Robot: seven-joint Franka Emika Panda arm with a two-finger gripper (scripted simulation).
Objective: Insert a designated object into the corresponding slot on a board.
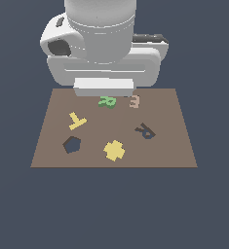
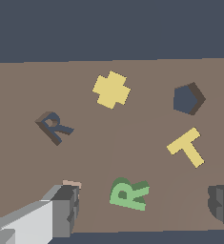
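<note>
Green R block (image 2: 128, 193) sits flat on the brown board (image 2: 18, 162), right between my two fingers (image 2: 66, 209) in the wrist view, touching neither one. My claw (image 2: 144, 209) is spread wide and grips nothing; one finger stands on each side of the R with board showing in the gaps. In the exterior view, that same green R (image 1: 106, 101) lies near the board's far edge, just under the front of my hand housing, which hides part of it.

Taking the green R as my landmark: the pinkish E block (image 1: 134, 101) is just beside it, toward the exterior view's right, and in the wrist view only a sliver of it peeks out behind one finger. The yellow T block (image 2: 186, 147) lies near the R on its other side, flat on the board. The dark R-shaped slot (image 2: 53, 127) is well apart from the green R, beyond the E, toward the board's right side in the exterior view (image 1: 145, 131). The yellow cross-shaped block (image 2: 111, 89) lies farther out across the board from the R, and the dark pentagonal cutout (image 2: 188, 98) sits beyond the T.
</note>
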